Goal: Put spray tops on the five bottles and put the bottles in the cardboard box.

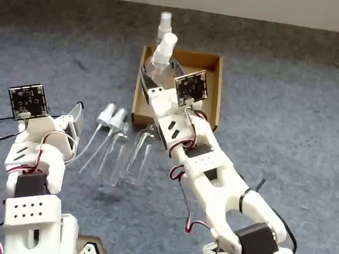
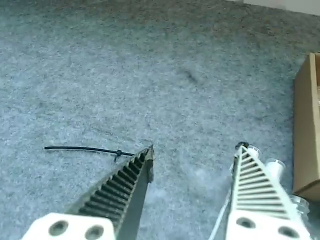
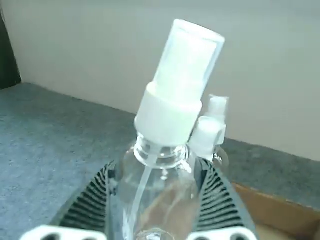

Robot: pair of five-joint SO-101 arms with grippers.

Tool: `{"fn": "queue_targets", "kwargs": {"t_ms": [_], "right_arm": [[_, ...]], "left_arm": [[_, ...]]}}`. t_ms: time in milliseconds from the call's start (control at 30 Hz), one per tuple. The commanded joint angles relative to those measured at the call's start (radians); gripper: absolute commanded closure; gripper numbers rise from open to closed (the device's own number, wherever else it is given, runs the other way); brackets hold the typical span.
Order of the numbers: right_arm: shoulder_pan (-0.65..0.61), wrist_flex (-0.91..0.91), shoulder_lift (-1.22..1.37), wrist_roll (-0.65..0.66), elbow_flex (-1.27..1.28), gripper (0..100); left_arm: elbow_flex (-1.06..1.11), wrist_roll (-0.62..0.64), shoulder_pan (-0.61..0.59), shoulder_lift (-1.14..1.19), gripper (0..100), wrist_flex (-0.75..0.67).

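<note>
Well, you're about halfway: right gripper (image 1: 158, 77) clamped on a capped bottle (image 3: 170, 115) at the cardboard box (image 1: 216, 95), left gripper (image 2: 196, 149) gaping, bare bottles (image 1: 133, 153) waiting

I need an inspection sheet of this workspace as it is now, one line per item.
Surface: grey carpet.
Job's things: capped bottle held over cardboard box; two more capped bottles by its far wall; open bottles and loose spray tops lying on carpet.
Clutter: black zip tie.
End effectors: left end effector open, empty; right end effector shut on capped bottle.
Cables: red wires along arms.
Surroundings: pale wall.
</note>
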Motion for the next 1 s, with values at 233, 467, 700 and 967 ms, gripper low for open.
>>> {"fn": "queue_targets", "kwargs": {"t_ms": [233, 467, 700, 967], "right_arm": [[-0.007, -0.031, 0.062, -0.035, -0.008, 99.5], [-0.007, -0.033, 0.117, -0.035, -0.012, 99.5], [-0.007, -0.033, 0.131, -0.009, -0.016, 99.5], [-0.016, -0.035, 0.133, 0.069, -0.008, 99.5]], "left_arm": [[-0.001, 0.006, 0.021, -0.005, 77, -0.021], [-0.001, 0.006, 0.021, -0.005, 77, -0.020], [-0.001, 0.006, 0.021, -0.005, 77, -0.020], [-0.001, 0.006, 0.021, -0.005, 77, -0.020]]}}
